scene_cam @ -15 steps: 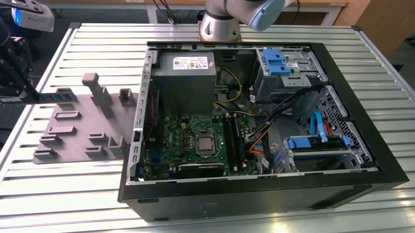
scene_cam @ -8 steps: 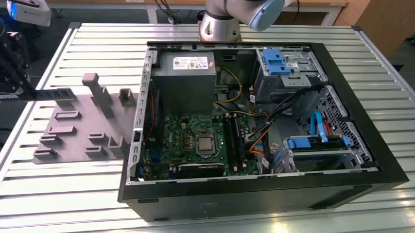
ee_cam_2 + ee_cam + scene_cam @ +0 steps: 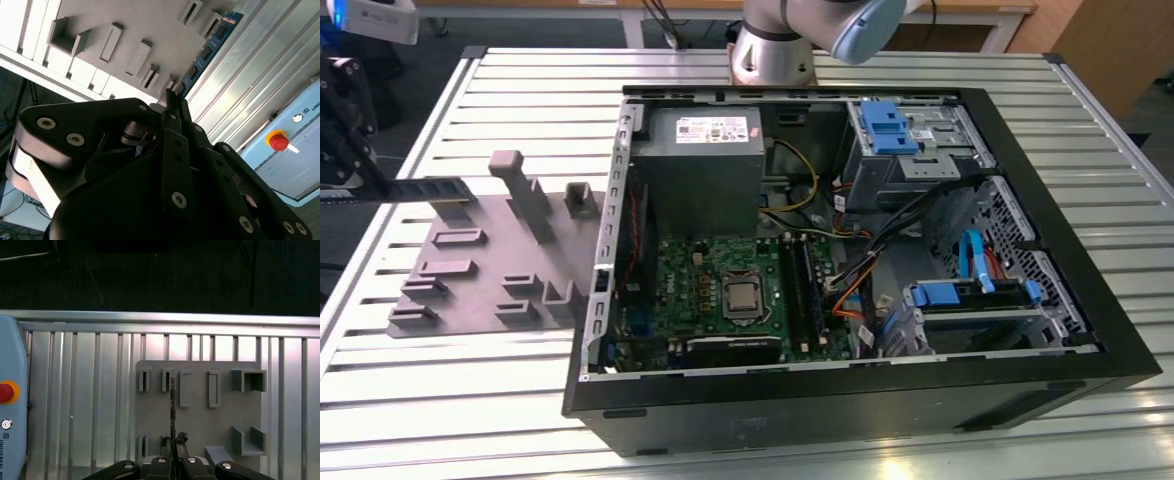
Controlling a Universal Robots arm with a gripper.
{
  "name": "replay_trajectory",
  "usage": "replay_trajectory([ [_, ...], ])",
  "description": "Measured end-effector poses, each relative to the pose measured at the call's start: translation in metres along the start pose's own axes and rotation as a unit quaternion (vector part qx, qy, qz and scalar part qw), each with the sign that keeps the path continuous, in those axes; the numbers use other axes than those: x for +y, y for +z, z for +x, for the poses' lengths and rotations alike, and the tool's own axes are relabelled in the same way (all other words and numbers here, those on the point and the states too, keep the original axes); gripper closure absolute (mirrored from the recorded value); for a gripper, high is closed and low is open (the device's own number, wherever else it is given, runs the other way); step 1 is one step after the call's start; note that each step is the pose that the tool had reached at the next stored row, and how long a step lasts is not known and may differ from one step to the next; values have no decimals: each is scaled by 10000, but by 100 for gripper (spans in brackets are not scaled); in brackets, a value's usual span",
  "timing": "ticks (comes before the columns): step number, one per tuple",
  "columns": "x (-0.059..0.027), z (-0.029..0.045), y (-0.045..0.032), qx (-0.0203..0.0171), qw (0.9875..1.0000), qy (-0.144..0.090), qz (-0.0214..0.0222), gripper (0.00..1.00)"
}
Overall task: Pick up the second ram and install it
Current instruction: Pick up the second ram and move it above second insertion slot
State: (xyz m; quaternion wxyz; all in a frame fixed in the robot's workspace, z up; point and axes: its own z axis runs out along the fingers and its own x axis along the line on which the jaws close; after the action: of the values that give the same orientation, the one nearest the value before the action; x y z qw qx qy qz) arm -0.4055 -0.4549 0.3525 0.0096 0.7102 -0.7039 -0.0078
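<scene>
Second ram [image 3: 434,188] is clamped in the tool [image 3: 374,192], held level in the air at the exterior view's left, over the far edge of the grey holder plate [image 3: 480,280] and well apart from the open computer case [image 3: 1067,330]. In the second wrist view the blue strip [image 3: 206,49] with its black chips runs out from the tool's [image 3: 172,102] closed fingers. The first wrist view shows the strip [image 3: 172,400] edge-on, straight out from the tool [image 3: 172,452], above the plate's [image 3: 200,430] slots. It looks clear of the holder, so I judge this as the carry part of the install. To do it well: hold firm on the board's flat faces with no twist, keep the long edge level, and line the strip up with the long black memory slots [image 3: 797,290] on the motherboard [image 3: 707,270] beside the processor [image 3: 744,297]. Risks are clipping the case wall or the loose cables [image 3: 854,270] near the slots. Cannot tell which slot is free. Worktop [image 3: 454,400] is slatted metal.
</scene>
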Motion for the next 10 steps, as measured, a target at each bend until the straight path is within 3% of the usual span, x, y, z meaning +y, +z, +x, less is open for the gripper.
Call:
replay_trajectory([
  [10, 2, 0, -84, 0, 10000, 0, -1, 86],
])
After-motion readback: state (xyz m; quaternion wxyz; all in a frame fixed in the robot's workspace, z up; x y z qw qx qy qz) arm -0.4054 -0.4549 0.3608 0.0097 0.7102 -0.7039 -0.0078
